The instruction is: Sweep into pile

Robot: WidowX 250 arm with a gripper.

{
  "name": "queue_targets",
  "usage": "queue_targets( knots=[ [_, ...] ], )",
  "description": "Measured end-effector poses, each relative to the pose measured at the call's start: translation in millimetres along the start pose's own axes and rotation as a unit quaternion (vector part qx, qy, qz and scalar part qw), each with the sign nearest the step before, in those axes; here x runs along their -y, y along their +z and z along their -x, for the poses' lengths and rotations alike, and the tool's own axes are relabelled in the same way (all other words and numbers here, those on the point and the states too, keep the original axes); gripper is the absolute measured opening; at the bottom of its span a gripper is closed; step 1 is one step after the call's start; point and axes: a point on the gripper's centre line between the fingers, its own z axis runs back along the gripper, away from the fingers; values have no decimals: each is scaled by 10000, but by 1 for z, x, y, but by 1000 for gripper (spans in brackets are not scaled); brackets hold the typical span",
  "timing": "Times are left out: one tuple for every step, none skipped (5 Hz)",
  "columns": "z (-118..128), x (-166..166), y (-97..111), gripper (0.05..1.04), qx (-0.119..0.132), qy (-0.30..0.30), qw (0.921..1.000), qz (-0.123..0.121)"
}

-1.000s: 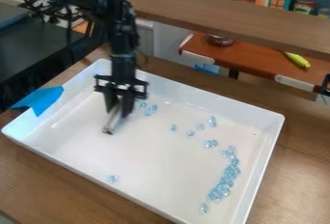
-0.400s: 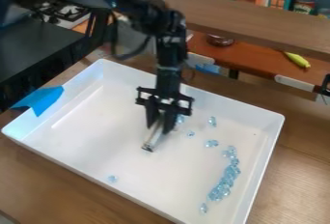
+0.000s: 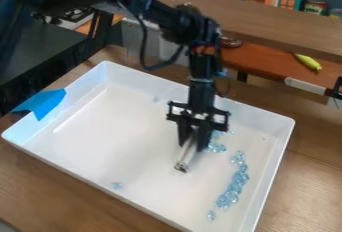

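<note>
Pale-blue, translucent, gem-like pieces [image 3: 234, 186]: many, loose, lying on the floor of a white, rectangular, shallow-walled tray [image 3: 63, 164]. Main lot: a curved band near the tray's right wall as pictured, its lower end thinning to one separate piece [image 3: 211, 215] by the near right corner. Second lot: a small cluster [image 3: 217, 147] toward the tray's far wall, just beside the gripper. Outlier: one stray bit [image 3: 117, 185] near the tray's near wall, well apart from the band.

Black two-finger gripper [image 3: 194, 145]: one, hanging down over the right half of the tray, narrowed about a pale, rod-like tool [image 3: 187, 154] with a metallic tip. The tool is held at a slant, its tip low by the tray floor; presumably this lets its side serve as a sweeping edge. The position left of the cluster would suit a push toward the band, which looks like the intended pile. Sweeping appears well along, though the outlier would need its own pass.

Blue tape [image 3: 47, 104]: one piece, stuck over the tray's left wall, perhaps to fix it to the brown wooden table [image 3: 80, 196] beneath, so that sweeping will not shift it.
</note>
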Motion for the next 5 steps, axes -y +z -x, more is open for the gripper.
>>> queue_targets(
  knots=[
    [9, 24, -4, 382, -231, -166, 9995, 103],
    [14, 33, -3, 382, -354, -203, 9988, 284],
    [24, 27, 33, 382, 118, -282, 9987, 408],
    [44, -12, 70, 382, 551, -242, 9963, 610],
    [56, -64, 90, 382, 835, 49, 9946, 623]
  ],
)
